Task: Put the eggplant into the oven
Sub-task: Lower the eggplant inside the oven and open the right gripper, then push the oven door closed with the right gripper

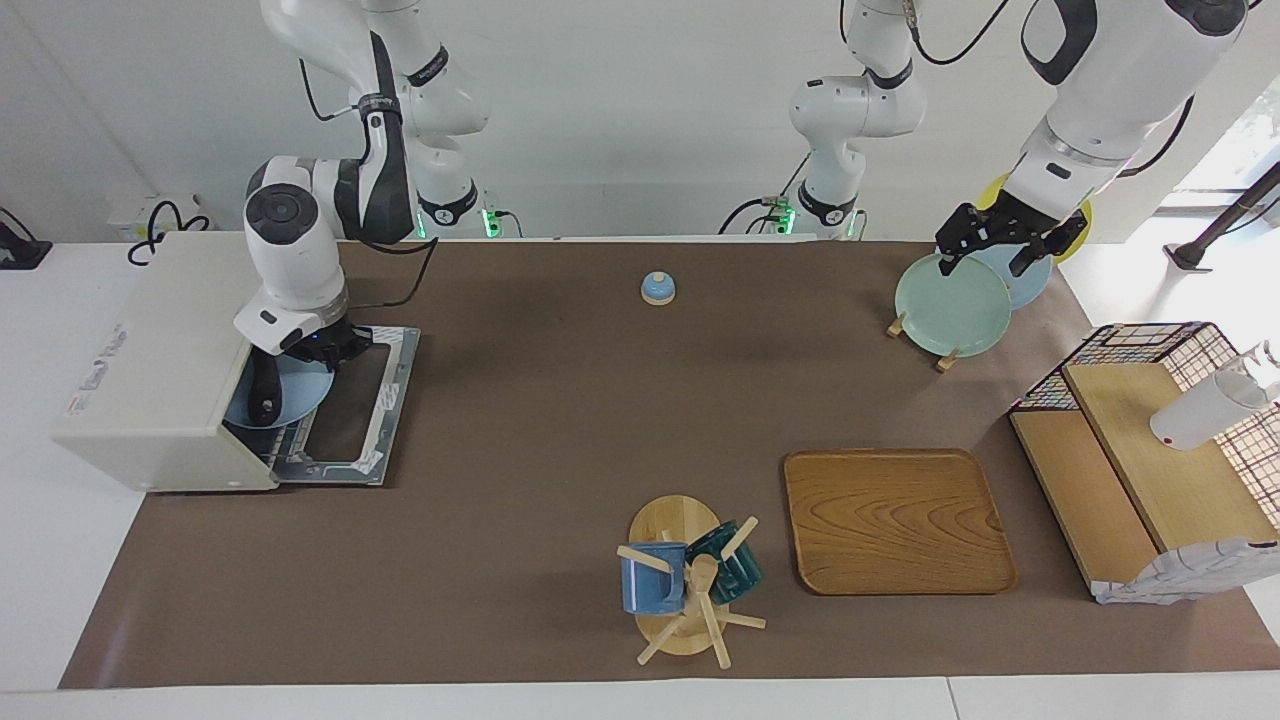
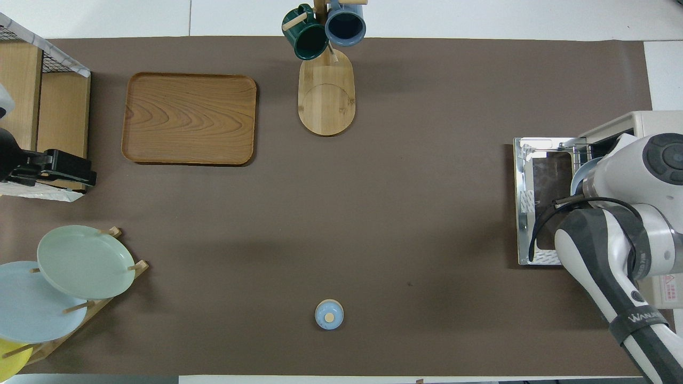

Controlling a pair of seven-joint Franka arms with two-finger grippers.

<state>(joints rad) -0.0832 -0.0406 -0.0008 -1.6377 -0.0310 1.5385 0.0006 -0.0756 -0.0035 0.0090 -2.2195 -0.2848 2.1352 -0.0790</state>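
Oven (image 1: 160, 370) is standing open at the right arm's end, its door (image 1: 345, 410) down. Right gripper (image 1: 305, 350) is hanging at its mouth over a blue plate (image 1: 285, 395) carrying the eggplant (image 1: 263, 392); whether the jaws are released, I cannot tell. Rising carelessly risks snagging the plate's rim and rolling the eggplant off. Left gripper (image 1: 1000, 245) is waiting, fingers spread, over the plate rack (image 1: 950, 305).

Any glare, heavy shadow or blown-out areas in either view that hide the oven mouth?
Facing view: bright window washes out the corner by the wire rack; the right claw and arm shade the oven mouth, where the eggplant reads as a dark shape. Overhead view: even light, soft shadows, the arm blocks the opening.
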